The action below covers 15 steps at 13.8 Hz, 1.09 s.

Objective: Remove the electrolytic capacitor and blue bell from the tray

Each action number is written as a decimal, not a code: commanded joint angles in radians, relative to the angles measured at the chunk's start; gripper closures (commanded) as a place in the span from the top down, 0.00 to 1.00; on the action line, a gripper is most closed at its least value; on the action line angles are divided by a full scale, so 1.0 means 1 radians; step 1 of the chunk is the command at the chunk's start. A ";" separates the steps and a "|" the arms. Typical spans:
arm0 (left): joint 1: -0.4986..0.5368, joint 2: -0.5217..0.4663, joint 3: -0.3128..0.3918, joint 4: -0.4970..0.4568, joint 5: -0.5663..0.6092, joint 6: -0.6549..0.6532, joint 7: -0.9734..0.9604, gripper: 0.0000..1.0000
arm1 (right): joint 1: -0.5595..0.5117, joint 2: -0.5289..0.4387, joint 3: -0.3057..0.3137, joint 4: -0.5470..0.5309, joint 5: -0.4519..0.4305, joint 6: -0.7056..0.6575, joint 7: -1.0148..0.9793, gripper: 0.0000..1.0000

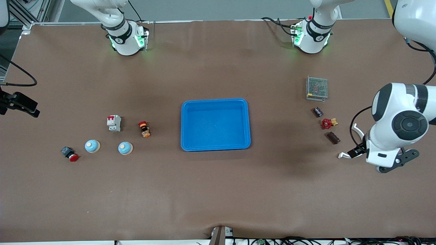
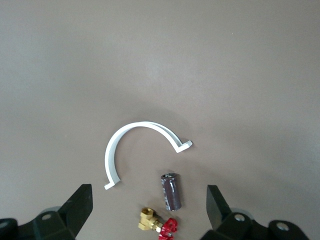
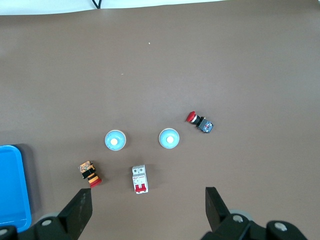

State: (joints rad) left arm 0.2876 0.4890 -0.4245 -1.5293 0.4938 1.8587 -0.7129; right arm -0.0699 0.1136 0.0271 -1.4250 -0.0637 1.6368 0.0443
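A: Front view first: where do the capacitors lie, taking the shallow blue plastic tray (image 1: pixel 215 147) as the landmark?

B: Both lie toward the left arm's end of the table from the tray. One dark cylindrical capacitor (image 1: pixel 317 111) sits near the grey mesh-covered metal box (image 1: pixel 317 88), nearer the camera than the box. The second dark capacitor (image 1: pixel 333 137) lies nearer the camera again, with the red-handled brass valve (image 1: pixel 328 123) between the two.

A: And the left gripper (image 2: pixel 150 210)?

B: It hangs over the table farther from the tray than the capacitors, beside a white curved plastic clip (image 1: pixel 354 143). In the left wrist view its black fingers (image 2: pixel 77 207) stand wide apart and hold nothing. One capacitor (image 2: pixel 171 191) lies between them on the table, with the valve (image 2: pixel 156 224) just beside it and the white clip (image 2: pixel 137 150) near it.

A: The bells?

B: Two round light-blue bells with cream tops, toward the right arm's end from the tray. One bell (image 1: pixel 125 148) is closer to the tray, the other bell (image 1: pixel 92 146) farther from it.

A: What surrounds them?

B: A white circuit breaker with a red switch (image 1: pixel 114 123), an orange-and-black push button with a red cap (image 1: pixel 144 129), and a red-capped dark switch (image 1: pixel 69 154) farthest from the tray.

A: The right gripper (image 3: pixel 149 210)?

B: At the far left edge of the front view. Its wrist view shows the fingers (image 3: pixel 79 210) spread wide and empty, high over the breaker (image 3: pixel 139 179), with both bells (image 3: pixel 115 140) clear of them.
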 commanded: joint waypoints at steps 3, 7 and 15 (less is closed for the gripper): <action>0.047 -0.044 -0.016 0.038 -0.053 -0.068 0.154 1.00 | 0.012 -0.101 -0.012 -0.109 0.016 0.015 -0.011 1.00; 0.048 -0.075 -0.014 0.040 -0.078 -0.093 0.201 1.00 | 0.016 -0.103 -0.012 -0.107 0.024 0.017 -0.009 1.00; 0.050 -0.139 -0.016 0.047 -0.118 -0.148 0.300 1.00 | 0.015 -0.095 -0.045 -0.109 0.128 -0.084 0.002 1.00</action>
State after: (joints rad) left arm 0.3248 0.3842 -0.4311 -1.4809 0.4149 1.7366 -0.4505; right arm -0.0670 0.0349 -0.0072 -1.5165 0.0395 1.5756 0.0460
